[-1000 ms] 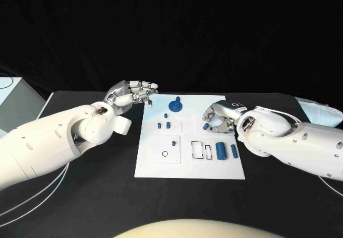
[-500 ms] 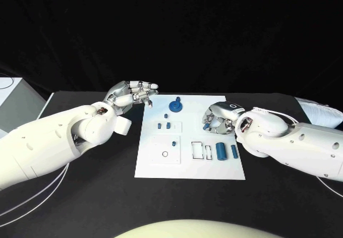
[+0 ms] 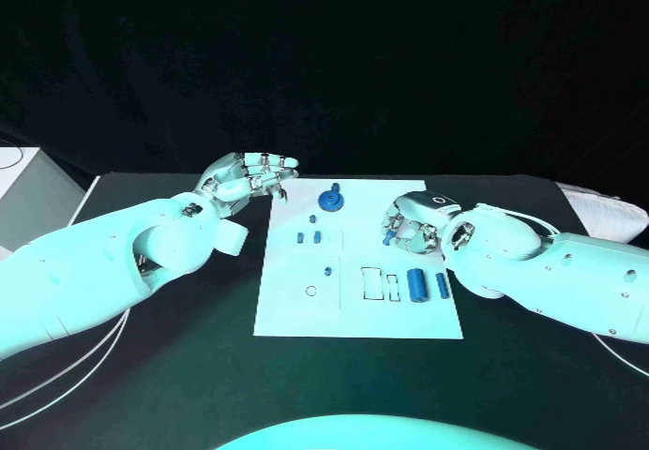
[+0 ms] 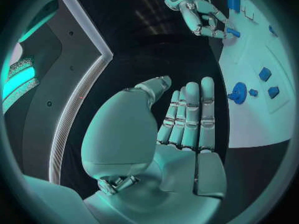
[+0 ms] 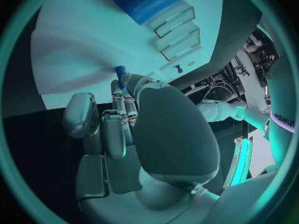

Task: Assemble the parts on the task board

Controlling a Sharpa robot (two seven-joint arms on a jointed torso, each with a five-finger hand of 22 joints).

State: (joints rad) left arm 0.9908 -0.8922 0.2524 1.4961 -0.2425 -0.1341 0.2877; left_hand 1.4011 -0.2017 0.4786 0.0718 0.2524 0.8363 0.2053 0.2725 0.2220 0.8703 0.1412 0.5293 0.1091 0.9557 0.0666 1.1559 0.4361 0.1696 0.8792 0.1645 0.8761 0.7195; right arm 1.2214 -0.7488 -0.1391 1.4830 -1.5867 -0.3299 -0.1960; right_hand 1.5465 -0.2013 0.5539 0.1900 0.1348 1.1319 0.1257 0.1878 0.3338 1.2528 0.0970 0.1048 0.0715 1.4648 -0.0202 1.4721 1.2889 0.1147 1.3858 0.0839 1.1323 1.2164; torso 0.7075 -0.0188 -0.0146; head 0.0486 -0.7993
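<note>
The white task board (image 3: 358, 319) lies mid-table. On it are a round blue part (image 3: 331, 199) near the far edge, small blue pegs (image 3: 309, 237) and two blue cylinders (image 3: 428, 284) beside rectangular slots (image 3: 380, 282). My right hand (image 3: 413, 223) hovers over the board's right side and pinches a small blue part (image 3: 389, 237) at its fingertips; the same part (image 5: 120, 71) shows in the right wrist view and again (image 4: 232, 33) in the left wrist view. My left hand (image 3: 250, 176) hangs by the board's far left corner, fingers straight (image 4: 187, 114), holding nothing.
A white box (image 3: 27, 192) stands at the table's left edge. A pale bundle (image 3: 609, 211) lies at the far right. Cables (image 3: 54, 380) run across the table under the left arm.
My right hand has stayed in place over the board with the small blue part still pinched. The left hand has stayed in place.
</note>
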